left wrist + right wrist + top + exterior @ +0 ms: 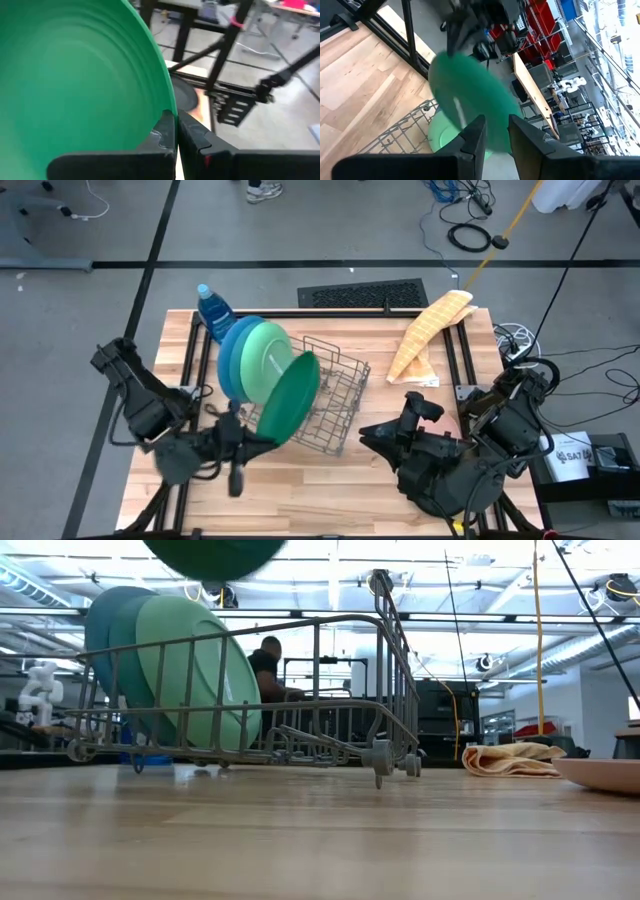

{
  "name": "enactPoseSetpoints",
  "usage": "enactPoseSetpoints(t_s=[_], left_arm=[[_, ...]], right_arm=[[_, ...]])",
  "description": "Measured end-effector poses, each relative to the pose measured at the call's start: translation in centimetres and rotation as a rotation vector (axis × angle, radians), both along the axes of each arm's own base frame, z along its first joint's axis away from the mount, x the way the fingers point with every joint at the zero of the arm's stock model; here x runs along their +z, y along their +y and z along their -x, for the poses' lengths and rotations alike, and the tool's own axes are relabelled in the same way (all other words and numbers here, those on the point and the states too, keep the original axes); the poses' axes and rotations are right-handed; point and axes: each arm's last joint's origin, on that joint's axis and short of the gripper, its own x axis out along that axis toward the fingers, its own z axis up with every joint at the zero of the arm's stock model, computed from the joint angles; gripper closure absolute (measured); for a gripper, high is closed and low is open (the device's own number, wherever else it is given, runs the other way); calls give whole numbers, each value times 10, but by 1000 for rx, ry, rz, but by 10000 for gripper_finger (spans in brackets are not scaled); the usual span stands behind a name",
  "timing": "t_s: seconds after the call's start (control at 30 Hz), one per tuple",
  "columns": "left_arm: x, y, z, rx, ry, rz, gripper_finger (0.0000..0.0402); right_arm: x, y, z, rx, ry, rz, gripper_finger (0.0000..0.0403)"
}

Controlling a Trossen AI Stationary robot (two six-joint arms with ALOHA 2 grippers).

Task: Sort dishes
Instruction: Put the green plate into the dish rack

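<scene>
My left tool (176,131) is pinched tight on the rim of the dark green plate (75,85), its two dark fingers (165,132) pressed together with the plate's edge between them, and that plate fills most of what I see, its faint concentric rings curving across the face. Past the rim there's a strip of pale wooden worktop (202,107) with a dark round shape lying on it, too blurred for me to name. Black frame bars (220,55) cross over grey floor (280,130) beyond, and a black perforated bracket (235,110) hangs by the worktop edge.
</scene>
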Motion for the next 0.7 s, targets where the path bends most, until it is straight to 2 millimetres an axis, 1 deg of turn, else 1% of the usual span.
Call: enactPoseSetpoints(t_s=[0.1,0.23,0.37,0.43,0.57,0.7], left_arm=[[-3,10,-13,21,-3,19,401],[-6,25,-27,-19,-36,46,401],[-16,51,-32,-22,-69,90,401],[-22,65,-31,-14,-103,121,401],[-40,94,-19,41,-142,211,401],[-59,112,-13,21,-266,316,401]], right_arm=[[0,2,2,7,-1,-11,326],[-2,5,6,14,12,-19,326],[-3,9,10,23,16,-30,326],[-3,11,12,30,17,-33,326],[-4,15,16,46,19,-35,326],[-4,18,18,56,19,-34,326]])
